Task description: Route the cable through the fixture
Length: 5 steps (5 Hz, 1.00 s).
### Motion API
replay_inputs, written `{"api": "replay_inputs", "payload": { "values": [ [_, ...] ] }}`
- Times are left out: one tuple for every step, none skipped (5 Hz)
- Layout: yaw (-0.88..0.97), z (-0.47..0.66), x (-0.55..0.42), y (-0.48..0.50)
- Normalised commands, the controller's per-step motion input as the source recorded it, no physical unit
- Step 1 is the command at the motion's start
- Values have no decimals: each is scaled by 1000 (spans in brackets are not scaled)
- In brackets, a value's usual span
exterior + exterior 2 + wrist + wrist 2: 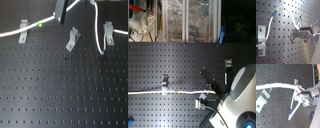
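— Where did the fixture (72,40) sit from the pincer (61,15)?

— Near it but apart, below and slightly toward the first exterior view's right, its long axis slanted. The single arm had to carry the cable (30,27) down to it.

— And the pincer's state?

— In both wrist views its fingers (304,93) looked clamped on the cable, so I judged it was gripping.

— What lay around it, from the left?

— Far on the pincer's left side, an upright clip (22,31), which the cable crossed. Then came the green band (39,23), well short of the pincer. Beyond the pincer the cable looped round and dropped beside a second upright clip (107,32).

— Any obstruction?

— None on the pegboard (60,90) between pincer and fixture, though I judged that the trailing loop might drag.
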Motion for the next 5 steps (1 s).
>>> {"api": "replay_inputs", "payload": {
  "values": [
    [-20,51,56,79],
    [0,0,11,-11],
    [317,7,-226,253],
    [11,173,-282,313],
    [0,96,-1,0]
  ]
}}
